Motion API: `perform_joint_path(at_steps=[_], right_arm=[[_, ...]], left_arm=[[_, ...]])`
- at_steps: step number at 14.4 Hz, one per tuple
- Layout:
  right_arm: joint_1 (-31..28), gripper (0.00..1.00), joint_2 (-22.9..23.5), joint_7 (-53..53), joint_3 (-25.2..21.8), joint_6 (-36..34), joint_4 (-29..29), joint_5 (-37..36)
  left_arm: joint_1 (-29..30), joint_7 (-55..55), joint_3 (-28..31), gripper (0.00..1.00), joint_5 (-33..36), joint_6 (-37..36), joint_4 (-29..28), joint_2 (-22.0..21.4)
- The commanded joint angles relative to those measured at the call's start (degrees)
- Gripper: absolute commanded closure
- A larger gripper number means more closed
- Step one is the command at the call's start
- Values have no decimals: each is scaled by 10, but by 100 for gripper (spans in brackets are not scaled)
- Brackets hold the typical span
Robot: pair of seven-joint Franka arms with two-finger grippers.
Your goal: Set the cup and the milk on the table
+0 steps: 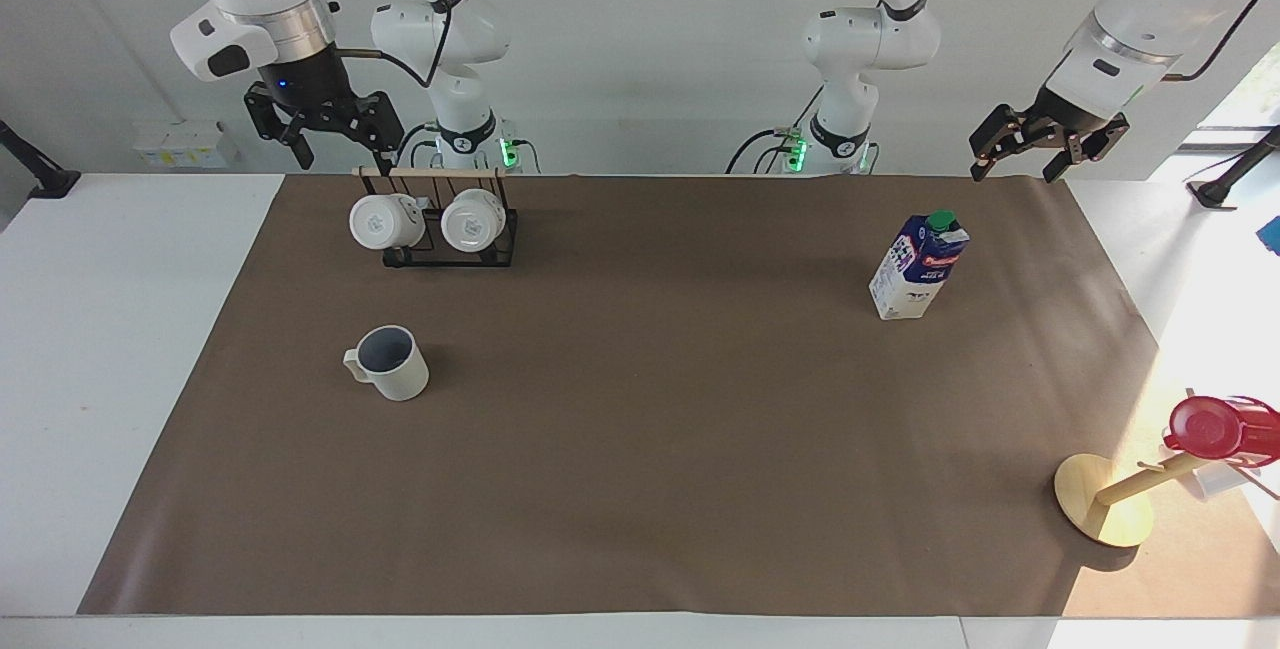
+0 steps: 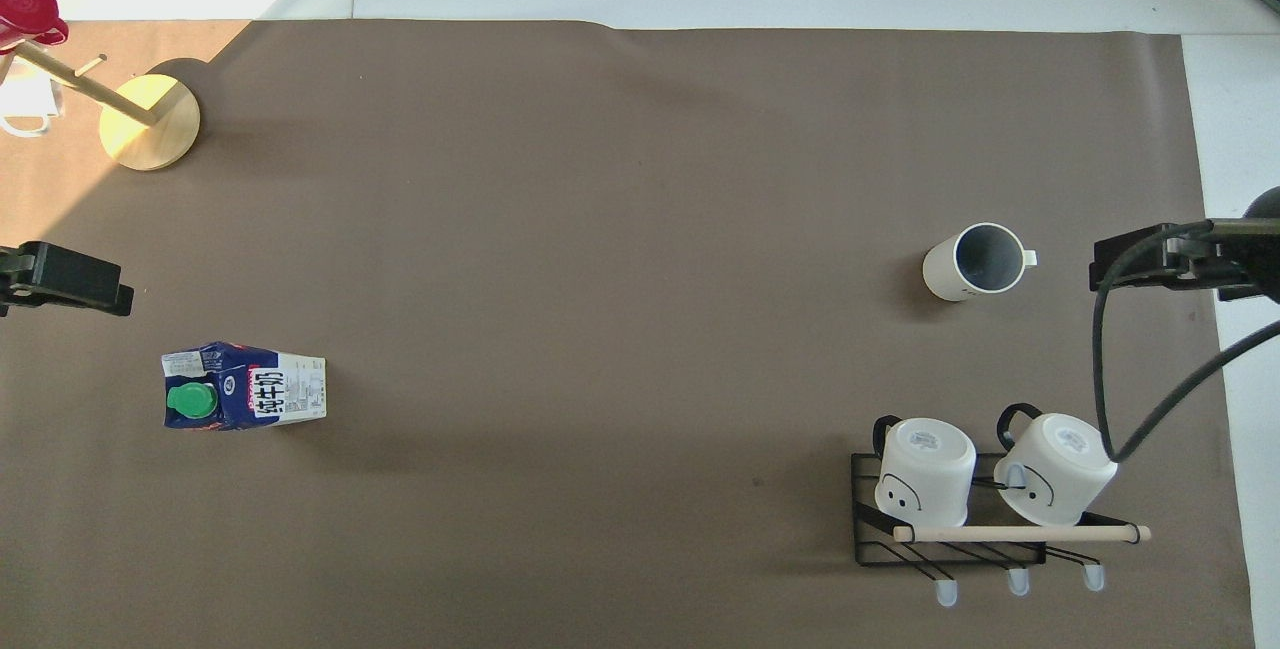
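The cup (image 1: 389, 363) is a cream, matte mug with a grey-blue inside and a small loop handle; it stands upright on the brown sheet of the surface (image 1: 640, 489), toward the right arm's end. Nearer to the robots than it, a black wire rack (image 1: 450, 229) with a pale wooden rod carries two glossy white mugs (image 1: 385, 221) tilted upside down. The milk (image 1: 918, 265), a tall gable-top carton in dark blue and white with a red band and a green screw cap, stands upright toward the left arm's end, well apart from the cup. A round wooden stand (image 1: 1102, 499) with a slanted peg holds a shiny red cup (image 1: 1222, 427) at that same end, farther from the robots than the milk.

The right tool (image 1: 335, 134) hangs in the air over the sheet near the cup, fingers spread apart and holding nothing. The left tool (image 1: 1045, 147) hangs over the sheet near the milk, fingers likewise apart and empty.
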Motion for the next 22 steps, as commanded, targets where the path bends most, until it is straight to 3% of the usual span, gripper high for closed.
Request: perform_joint_path(at_steps=[1, 22], right_arm=[[-6, 0, -7, -11, 3, 2, -7, 13], [-10, 0, -5, -12, -1, 1, -5, 13]], left_arm=[[1, -4, -1, 0, 8, -11, 6, -1], [1, -4, -1, 0, 8, -11, 6, -1]])
